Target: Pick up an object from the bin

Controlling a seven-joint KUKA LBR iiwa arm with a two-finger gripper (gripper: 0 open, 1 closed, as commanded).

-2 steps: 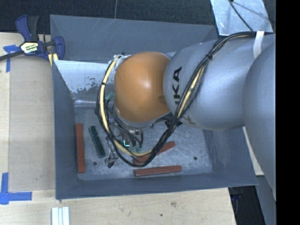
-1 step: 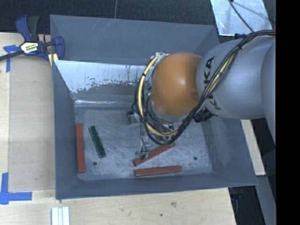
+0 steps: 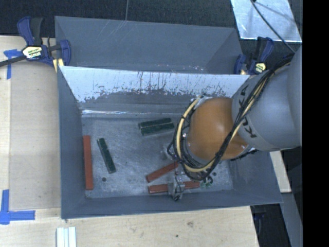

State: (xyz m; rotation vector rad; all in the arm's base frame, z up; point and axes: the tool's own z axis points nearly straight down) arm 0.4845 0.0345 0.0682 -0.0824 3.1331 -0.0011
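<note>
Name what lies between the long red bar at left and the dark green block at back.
In the camera view, a thin dark green stick lies between them.

The arm [image 3: 267,112] leans in from the right, hand [image 3: 177,189] down.

Dark speckled floor [image 3: 169,1] up top, a pale desk [image 3: 31,138] down the left, a shiny silver sheet [image 3: 259,12] lying top right.
</note>
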